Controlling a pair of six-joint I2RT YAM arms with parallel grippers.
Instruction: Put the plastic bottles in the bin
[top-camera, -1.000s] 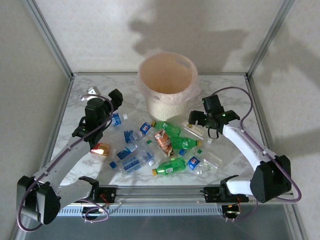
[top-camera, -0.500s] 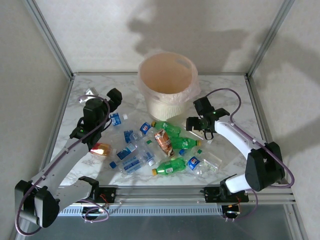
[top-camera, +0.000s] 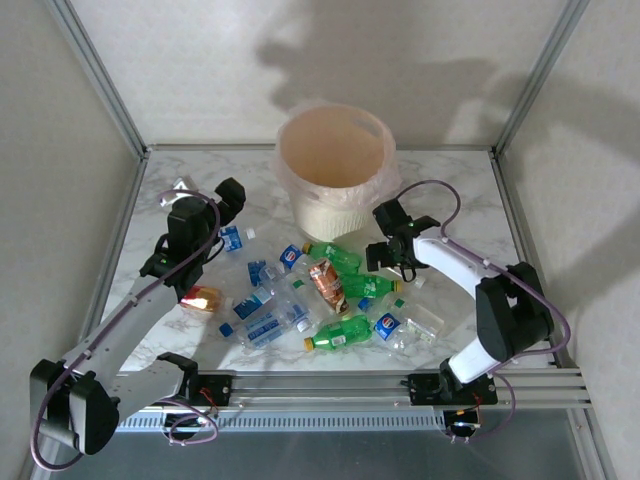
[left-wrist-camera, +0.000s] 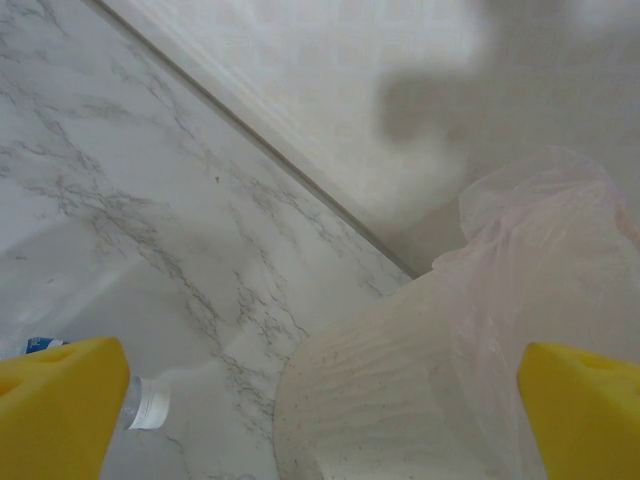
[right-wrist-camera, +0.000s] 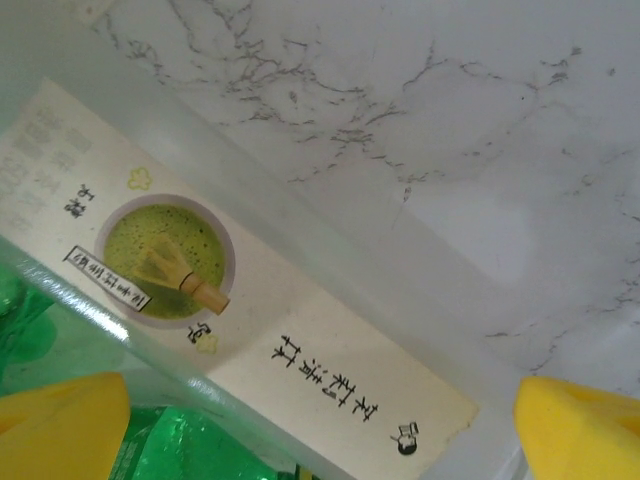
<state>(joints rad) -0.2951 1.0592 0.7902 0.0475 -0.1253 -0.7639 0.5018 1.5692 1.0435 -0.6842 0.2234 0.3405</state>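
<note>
- Two robot arms reach up from the lower edge of the overhead view onto a white marble table.
- Roughly a dozen crushed plastic bottles lie scattered at the centre of that view. We see green ones, clear ones with blue labels, and one brown-orange bottle.
- At upper centre stands the bin, a cream bucket, upright, just beyond the pile. A thin bag liner drapes over its rim.
- Left of centre, the left gripper sits at the left fringe of the pile.
- In its wrist view we see its yellow pads at the two lower corners, spread wide with nothing gripped. The bin rises at lower right, and a clear bottle with a white cap lies at lower left.
- Right of centre, the right gripper sits at the pile's right fringe.
- Its wrist view shows its pads spread just as wide. A clear bottle with a cream label lies between them, with a green bottle at lower left.
- We cannot tell whether either pad touches a bottle.
</note>
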